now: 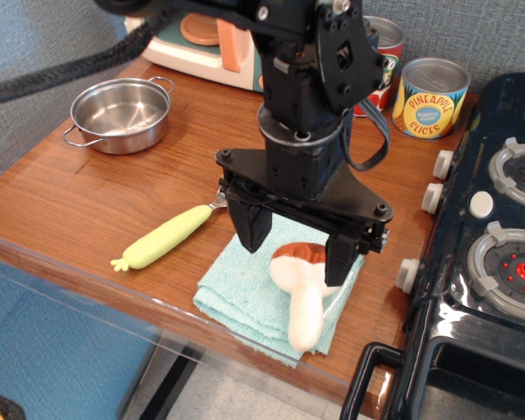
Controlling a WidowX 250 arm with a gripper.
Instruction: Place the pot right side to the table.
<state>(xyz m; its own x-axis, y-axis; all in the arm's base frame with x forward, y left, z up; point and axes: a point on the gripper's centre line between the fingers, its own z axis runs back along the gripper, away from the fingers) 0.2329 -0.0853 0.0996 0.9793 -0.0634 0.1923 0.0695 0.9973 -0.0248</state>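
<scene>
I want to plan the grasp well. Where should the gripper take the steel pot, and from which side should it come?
Probably the rim of the pot, from straight above. It stands upright and open, so one finger can go inside the thin wall and one outside. The wire loop handles look too small to grip.

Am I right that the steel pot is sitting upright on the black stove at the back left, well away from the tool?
Not quite: the pot sits upright on the table, not on the stove, as the observation.image view shows. It is back left, well away from the tool.

I see bright, even light; glare on the table [96,188] and pot [120,115]; shadows soft, focus slightly soft.
</scene>
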